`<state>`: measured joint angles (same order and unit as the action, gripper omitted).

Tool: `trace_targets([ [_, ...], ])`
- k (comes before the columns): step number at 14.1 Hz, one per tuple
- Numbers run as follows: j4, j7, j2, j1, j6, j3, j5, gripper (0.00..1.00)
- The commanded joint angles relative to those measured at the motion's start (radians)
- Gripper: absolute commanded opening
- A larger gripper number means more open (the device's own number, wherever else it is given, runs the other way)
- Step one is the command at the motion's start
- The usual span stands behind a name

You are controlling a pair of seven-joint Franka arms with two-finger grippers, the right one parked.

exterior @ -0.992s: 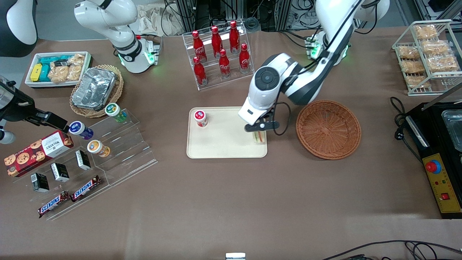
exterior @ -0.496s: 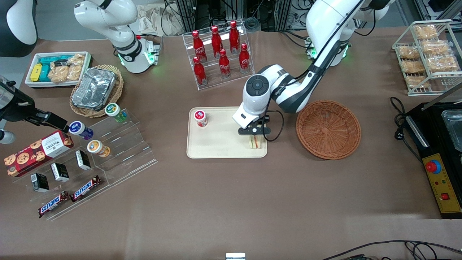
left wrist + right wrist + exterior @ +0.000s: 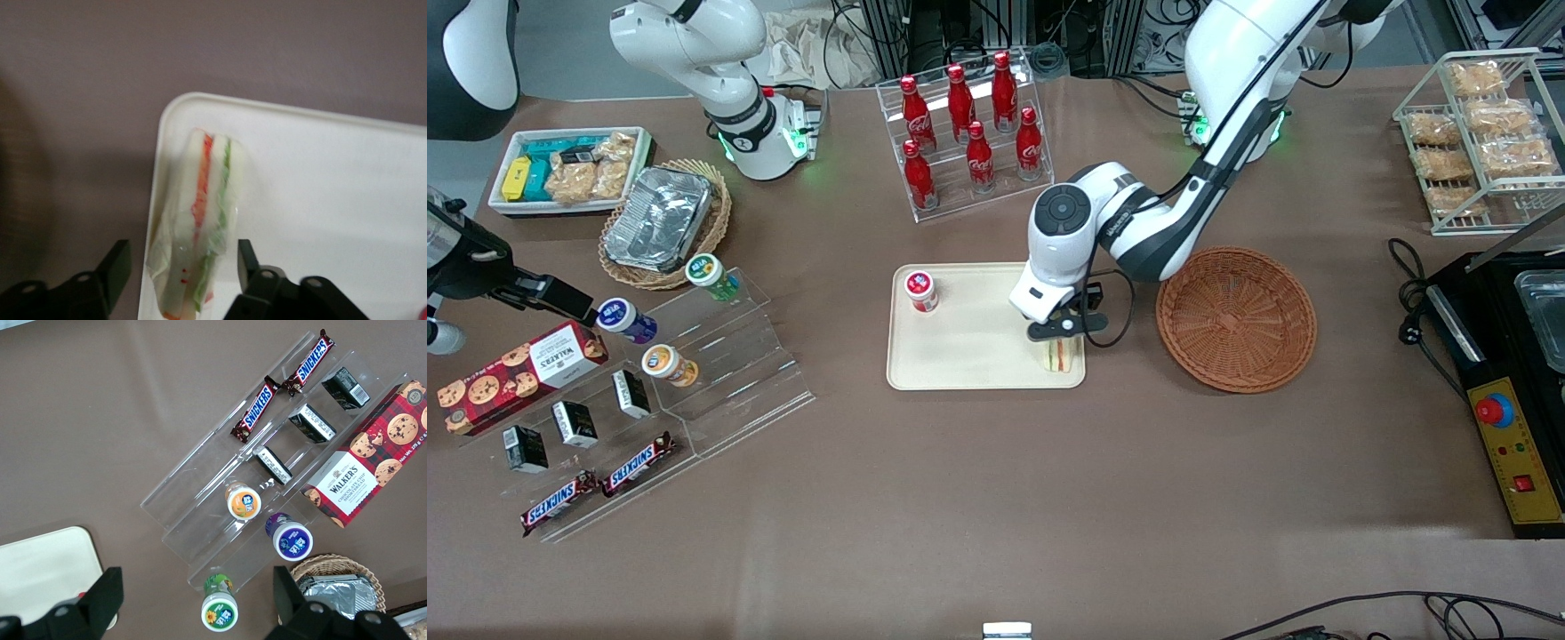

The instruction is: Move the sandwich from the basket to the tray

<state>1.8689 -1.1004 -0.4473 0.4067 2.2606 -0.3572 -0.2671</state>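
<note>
The sandwich [image 3: 1058, 356] [image 3: 210, 187], wrapped in clear film, lies on the cream tray [image 3: 969, 347] [image 3: 320, 200] at the corner nearest the front camera, on the basket's side. My left gripper [image 3: 1060, 340] [image 3: 181, 263] hangs just above it and is open. Its black fingers [image 3: 119, 265] stand on either side of the sandwich with a gap at each side. The reddish-brown wicker basket [image 3: 1236, 318] sits beside the tray toward the working arm's end, with nothing in it.
A red-capped jar [image 3: 921, 291] stands on the tray's corner toward the parked arm. A rack of cola bottles [image 3: 969, 133] is farther from the camera than the tray. Acrylic steps with snacks [image 3: 694, 356] lie toward the parked arm's end. A pastry rack [image 3: 1480, 133] and a black machine [image 3: 1512, 373] sit at the working arm's end.
The gripper came down with the sandwich onto the tray's corner by the basket. The sandwich now rests on the tray and the fingers stand apart from it.
</note>
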Motion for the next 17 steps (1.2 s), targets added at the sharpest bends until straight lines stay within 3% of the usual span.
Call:
trace_targets([
  [1,0.01,-0.052,0.157,-0.009,-0.143,0.03,-0.018,1.0],
  [4,0.006,-0.065,0.258,-0.008,-0.262,0.088,-0.02,1.0],
  [9,-0.008,-0.042,0.341,-0.044,-0.291,0.196,-0.003,1.0],
  [12,-0.005,0.106,0.384,-0.123,-0.315,0.196,0.046,1.0],
  [17,-0.001,0.503,0.481,-0.308,-0.408,0.196,0.147,1.0],
])
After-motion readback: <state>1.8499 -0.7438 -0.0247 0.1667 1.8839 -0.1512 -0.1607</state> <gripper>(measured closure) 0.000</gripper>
